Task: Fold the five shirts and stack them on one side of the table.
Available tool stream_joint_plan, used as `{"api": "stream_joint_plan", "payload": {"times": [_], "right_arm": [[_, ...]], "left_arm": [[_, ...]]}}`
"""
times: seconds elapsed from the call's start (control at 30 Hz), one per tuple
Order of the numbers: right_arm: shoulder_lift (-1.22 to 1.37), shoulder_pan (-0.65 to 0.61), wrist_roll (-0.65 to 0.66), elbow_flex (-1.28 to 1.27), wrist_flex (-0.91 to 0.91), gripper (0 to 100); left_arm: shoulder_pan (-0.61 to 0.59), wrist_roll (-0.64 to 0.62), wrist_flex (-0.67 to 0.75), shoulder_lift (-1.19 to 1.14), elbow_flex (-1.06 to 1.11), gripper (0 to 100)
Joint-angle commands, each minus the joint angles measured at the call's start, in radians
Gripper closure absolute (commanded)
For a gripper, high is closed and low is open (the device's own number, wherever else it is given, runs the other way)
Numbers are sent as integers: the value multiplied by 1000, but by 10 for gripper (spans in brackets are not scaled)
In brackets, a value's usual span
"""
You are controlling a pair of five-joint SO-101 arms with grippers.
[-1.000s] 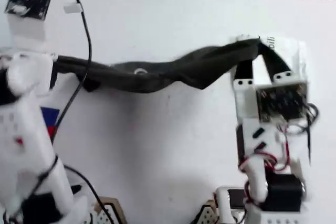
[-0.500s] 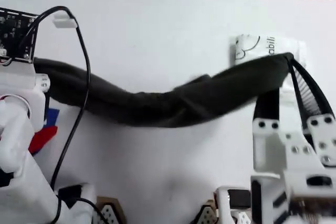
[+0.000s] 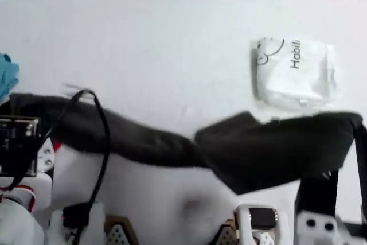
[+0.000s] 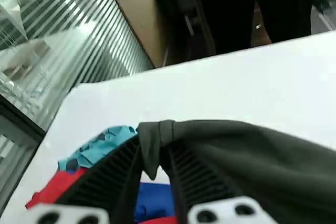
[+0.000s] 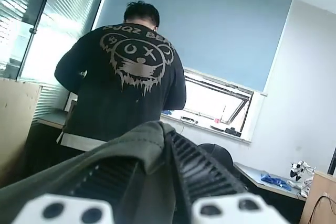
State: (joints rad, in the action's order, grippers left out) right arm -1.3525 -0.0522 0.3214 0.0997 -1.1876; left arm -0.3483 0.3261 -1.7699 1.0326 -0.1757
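The left gripper [image 4: 154, 149] pinches one end of the dark shirt [image 3: 258, 147], the right gripper [image 5: 160, 148] the other. Its long axis hangs stretched between them, and the white packet [image 3: 295, 73] lies just beyond the right gripper.

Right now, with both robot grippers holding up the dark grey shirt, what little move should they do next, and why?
Probably lower the dark grey cloth shirt onto the bare white table and pull it flat. The left gripper and right gripper each pinch one end, and it hangs bunched between them, so it cannot be folded yet.
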Motion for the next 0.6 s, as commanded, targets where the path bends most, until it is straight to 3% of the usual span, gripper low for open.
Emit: {"api": "stream_joint_plan", "payload": {"times": [0.0, 0.2, 0.57], "right_arm": [[1, 4, 2, 60, -59, 978], [12, 8, 3, 51, -59, 978], [18, 8, -3, -51, -24, 978]], "left_arm": [[-12, -5, -3, 52, 44, 975], [-161, -5, 41, 91, 50, 975], [-163, -6, 44, 21, 42, 975]]}}
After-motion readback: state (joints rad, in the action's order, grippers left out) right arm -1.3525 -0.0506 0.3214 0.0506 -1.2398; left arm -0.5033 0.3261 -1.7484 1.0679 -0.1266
